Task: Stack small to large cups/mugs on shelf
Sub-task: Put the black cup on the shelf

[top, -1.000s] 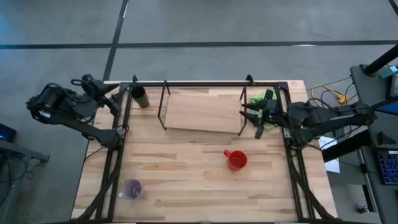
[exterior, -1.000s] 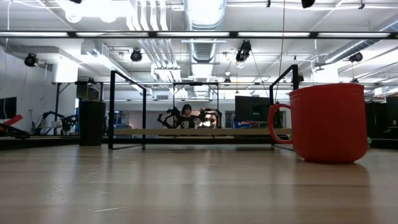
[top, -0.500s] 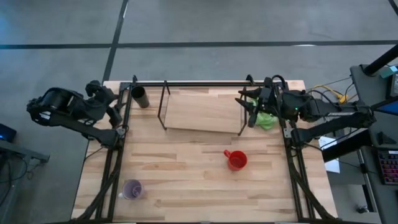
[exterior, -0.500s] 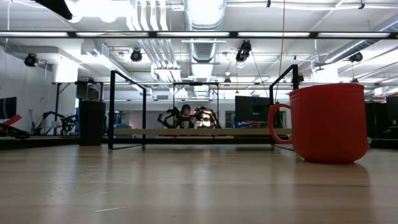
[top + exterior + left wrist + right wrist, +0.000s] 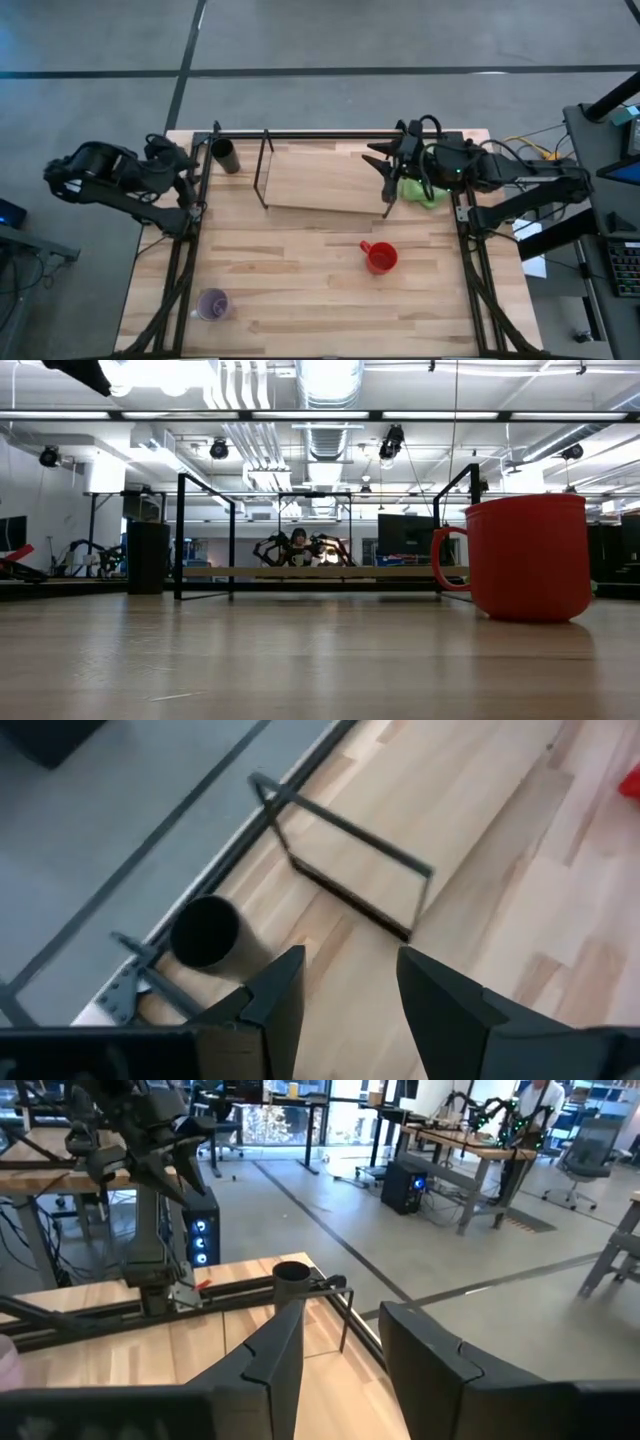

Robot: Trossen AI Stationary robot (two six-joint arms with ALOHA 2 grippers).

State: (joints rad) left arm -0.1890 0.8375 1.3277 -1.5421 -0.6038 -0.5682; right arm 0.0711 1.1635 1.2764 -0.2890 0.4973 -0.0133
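Note:
The black tumbler (image 5: 224,155) stands on its base at the table's far left corner, left of the shelf (image 5: 325,178); it also shows in the low view (image 5: 148,557) and the left wrist view (image 5: 205,932). The red mug (image 5: 380,257) stands on the table in front of the shelf's right end, handle to the left. The pale purple cup (image 5: 212,304) stands near the front left. My left gripper (image 5: 188,160) is open and empty, just left of the tumbler. My right gripper (image 5: 384,170) is open and empty, above the shelf's right end.
A bright green cloth (image 5: 420,190) lies right of the shelf, under my right arm. Black frame rails (image 5: 190,260) run along the table's left, right and far edges. Bare wood lies between the shelf and the front edge.
My right gripper has gone toward the table's left and far edges, from over the green cloth to the shelf's right end, and stays open. My left gripper has moved down and a little toward the front edge. The cups have not moved.

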